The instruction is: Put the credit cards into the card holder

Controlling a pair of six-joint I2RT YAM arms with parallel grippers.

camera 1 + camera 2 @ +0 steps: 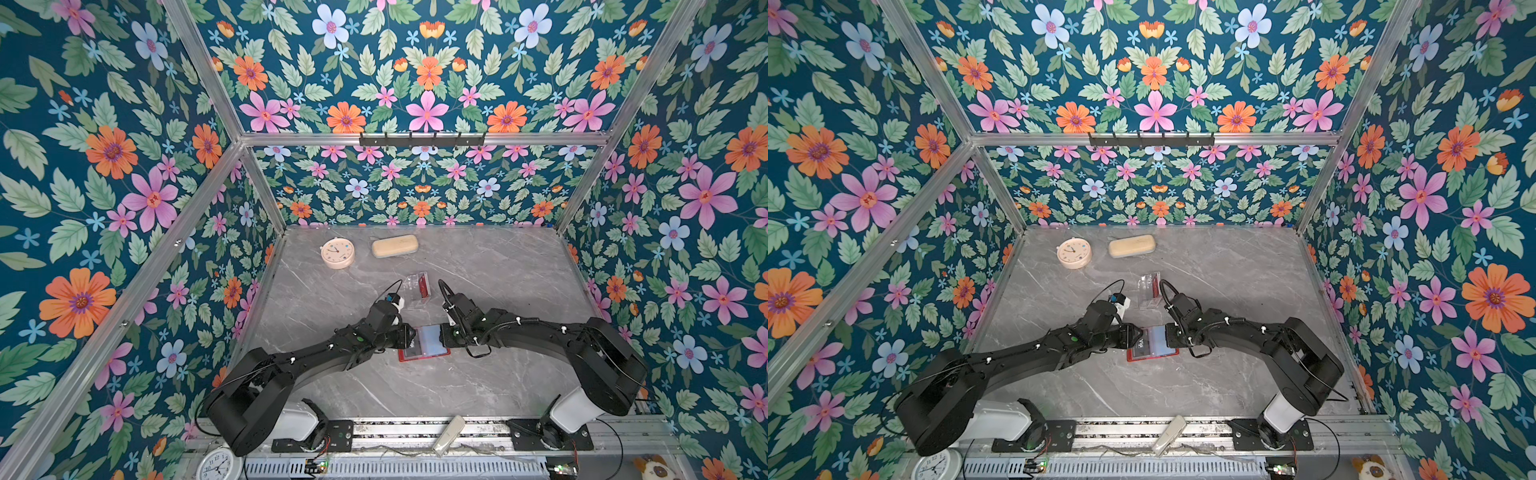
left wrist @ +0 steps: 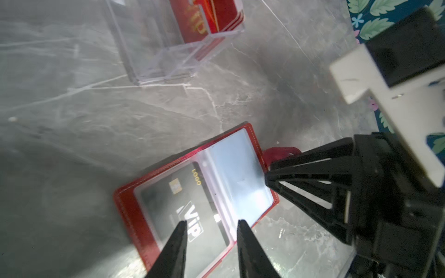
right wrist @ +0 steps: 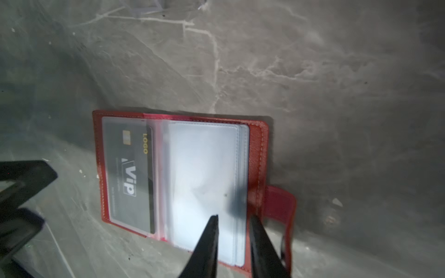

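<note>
A red card holder [image 1: 424,355] [image 3: 258,149] lies open on the grey marble table, between both arms. A dark credit card [image 2: 168,199] [image 3: 130,168] with a white VIP mark sits in its left clear sleeve. The right side's clear sleeves [image 3: 202,173] look blank. My left gripper [image 2: 213,222] [image 1: 1133,336] hovers open over the dark card's end, with nothing between its fingers. At the opposite edge my right gripper [image 3: 233,216] [image 1: 444,334] stands open over the sleeves' outer edge. Red credit cards [image 2: 207,16] [image 1: 423,284] stand in a clear acrylic stand [image 2: 156,55] behind the holder.
A round cream clock [image 1: 337,252] and a beige case [image 1: 395,245] lie near the back wall. A white remote [image 1: 449,434] rests on the front rail and a white clock [image 1: 218,463] sits at the front left. Floral walls enclose the table.
</note>
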